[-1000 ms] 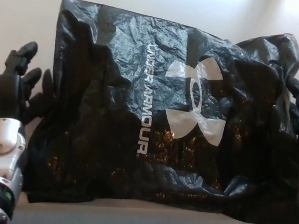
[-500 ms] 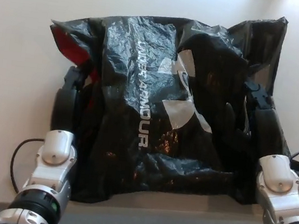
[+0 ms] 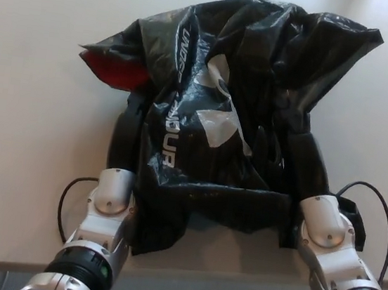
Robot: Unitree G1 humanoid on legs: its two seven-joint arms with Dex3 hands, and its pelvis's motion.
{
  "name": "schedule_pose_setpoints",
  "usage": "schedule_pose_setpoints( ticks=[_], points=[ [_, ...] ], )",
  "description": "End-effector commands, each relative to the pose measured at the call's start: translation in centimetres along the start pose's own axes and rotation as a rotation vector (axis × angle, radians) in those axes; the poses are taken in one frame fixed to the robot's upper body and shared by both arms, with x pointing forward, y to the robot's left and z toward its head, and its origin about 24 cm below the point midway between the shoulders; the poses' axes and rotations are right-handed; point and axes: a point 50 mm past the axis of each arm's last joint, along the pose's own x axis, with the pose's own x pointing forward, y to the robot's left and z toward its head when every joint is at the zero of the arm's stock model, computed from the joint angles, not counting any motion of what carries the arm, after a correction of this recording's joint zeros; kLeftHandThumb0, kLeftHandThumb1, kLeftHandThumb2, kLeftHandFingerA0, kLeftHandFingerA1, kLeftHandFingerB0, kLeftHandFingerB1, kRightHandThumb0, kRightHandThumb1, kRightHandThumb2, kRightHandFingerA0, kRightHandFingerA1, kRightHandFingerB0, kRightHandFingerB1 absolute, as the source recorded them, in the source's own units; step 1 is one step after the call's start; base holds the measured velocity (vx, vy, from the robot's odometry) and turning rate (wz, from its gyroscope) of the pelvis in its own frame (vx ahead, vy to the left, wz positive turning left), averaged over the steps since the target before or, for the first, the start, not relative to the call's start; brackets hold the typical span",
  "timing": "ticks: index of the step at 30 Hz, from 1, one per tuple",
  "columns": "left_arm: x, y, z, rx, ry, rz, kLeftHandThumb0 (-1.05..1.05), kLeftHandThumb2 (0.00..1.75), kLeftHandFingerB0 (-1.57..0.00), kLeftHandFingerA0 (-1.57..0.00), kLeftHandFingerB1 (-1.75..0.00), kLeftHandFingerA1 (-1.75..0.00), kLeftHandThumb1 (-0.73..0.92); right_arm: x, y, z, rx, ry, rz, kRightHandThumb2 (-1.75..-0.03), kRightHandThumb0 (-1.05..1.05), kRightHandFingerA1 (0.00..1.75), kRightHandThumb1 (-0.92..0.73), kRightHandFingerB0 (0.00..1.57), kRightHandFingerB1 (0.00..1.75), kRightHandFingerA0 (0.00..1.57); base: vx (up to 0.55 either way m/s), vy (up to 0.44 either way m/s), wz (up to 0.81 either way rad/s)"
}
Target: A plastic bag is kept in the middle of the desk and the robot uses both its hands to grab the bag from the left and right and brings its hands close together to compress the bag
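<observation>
The black plastic bag (image 3: 218, 120) sits mid-desk (image 3: 26, 131), bunched into a tall, crumpled heap with its white logo folded in on itself and a red lining showing at the far-left corner. The 2 hands press it from opposite sides, which is why it has buckled upward rather than lying flat: the left hand (image 3: 125, 137) is against the bag's left flank and the right hand (image 3: 309, 159) against its right, each mostly buried in the film, so whether the fingers are curled into the plastic or merely flat against it cannot be told. Compared with 0.5 s ago, the hands are markedly closer together and the bag is narrower and more heaped; 1 s ago it lay spread wide with the hands at its outer edges. The squeeze looks nearly complete.
</observation>
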Motion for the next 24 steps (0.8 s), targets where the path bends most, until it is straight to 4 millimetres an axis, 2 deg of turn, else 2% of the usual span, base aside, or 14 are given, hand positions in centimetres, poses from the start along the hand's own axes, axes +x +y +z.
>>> schedule_pose_setpoints(
  ticks=[1,8,9,11,12,13,16,17,19,20,21,22,23,24],
  points=[
    [0.2,0.0,0.5,0.060,-0.030,-0.023,-0.63,1.22,-0.02,-0.03,-0.28,-0.43,0.87,0.0,0.2,0.9,0.021,-0.067,0.016,-1.15,-0.83,0.26,-0.79,0.10,0.23,0.00,0.00,0.000,0.00],
    [-0.3,0.2,-0.4,0.062,0.009,-0.016,-0.67,1.22,-0.07,-0.03,-0.26,-0.41,0.89,-0.1,0.5,2.0,0.062,-0.146,0.019,-1.14,-0.84,0.32,-0.79,0.12,0.26,0.00,0.00,0.000,0.00],
    [-0.3,0.2,-0.6,0.066,0.021,-0.013,-0.62,1.22,-0.02,-0.02,-0.28,-0.42,0.88,-0.1,0.6,2.1,0.076,-0.158,0.018,-0.78,-0.80,0.29,-0.83,0.10,0.23,0.07,0.00,0.000,0.00],
    [-0.4,0.1,-0.9,0.046,0.038,-0.008,-0.66,1.22,-0.08,-0.02,-0.26,-0.41,0.90,-0.1,0.6,2.3,0.095,-0.169,0.021,-0.78,-0.80,0.29,-0.82,0.11,0.23,0.07,0.00,0.000,0.00],
    [-0.5,0.1,-1.0,0.038,0.043,-0.006,-0.66,0.95,-0.06,-0.06,-0.21,-0.33,0.92,-0.1,0.6,2.3,0.090,-0.173,0.023,-0.72,-0.77,0.29,-0.92,0.10,0.24,0.08,0.00,0.000,0.00],
    [-0.5,0.0,-1.1,0.043,0.050,-0.003,-0.65,1.21,-0.11,0.00,-0.31,-0.40,0.91,-0.1,0.6,2.4,0.091,-0.172,0.025,-0.72,-0.74,0.30,-0.92,0.11,0.24,0.09,0.00,0.000,0.00],
    [-0.5,0.0,-1.0,0.057,0.049,-0.011,-0.66,1.22,-0.09,0.00,-0.28,-0.38,0.91,0.0,0.4,2.3,0.088,-0.158,0.024,-0.79,-0.82,0.30,-0.82,0.11,0.23,0.08,0.00,0.000,0.00],
    [-0.4,0.3,-0.8,0.057,0.039,-0.004,-0.69,1.21,-0.10,-0.01,-0.26,-0.41,0.91,0.1,0.4,2.4,0.097,-0.152,0.027,-0.71,-0.79,0.27,-0.92,0.11,0.23,0.09,0.00,0.000,0.00],
    [-0.1,0.9,-0.2,0.062,0.023,0.005,-0.63,1.21,-0.04,-0.01,-0.29,-0.44,0.87,0.4,-0.5,2.6,0.098,-0.149,0.005,-0.71,-0.80,0.29,-0.92,0.11,0.24,0.09,0.00,0.000,0.00],
    [0.4,2.3,0.8,0.082,-0.004,0.012,-0.66,1.20,-0.05,-0.03,-0.32,-0.44,0.84,0.7,-2.5,2.9,0.087,-0.149,-0.026,-0.69,-0.81,0.30,-0.92,0.11,0.24,0.10,0.00,0.000,0.00],
    [0.5,2.9,1.3,0.092,-0.019,0.012,-0.72,0.85,-0.08,-0.09,-0.24,-0.36,0.92,0.7,-3.2,3.1,0.079,-0.149,-0.041,-1.10,-0.83,0.40,-0.72,0.11,0.32,0.02,0.00,0.000,0.00],
    [0.7,3.5,1.7,0.103,-0.033,0.010,-0.72,0.85,-0.08,-0.09,-0.24,-0.36,0.92,0.8,-3.8,3.3,0.072,-0.148,-0.055,-1.10,-0.83,0.40,-0.72,0.11,0.32,0.02,0.00,0.000,0.00],
    [1.0,4.7,2.9,0.120,-0.081,0.020,-0.73,0.83,-0.09,-0.09,-0.24,-0.37,0.92,1.0,-5.3,3.7,0.061,-0.155,-0.075,-1.09,-0.82,0.40,-0.71,0.11,0.32,0.02,0.00,0.000,0.00],
    [1.0,5.7,3.9,0.132,-0.115,0.033,-0.70,1.19,-0.01,-0.06,-0.38,-0.48,0.82,1.0,-6.4,4.2,0.047,-0.168,-0.089,-0.69,-0.80,0.30,-0.90,0.12,0.23,0.11,0.00,0.000,0.00]
  ],
)
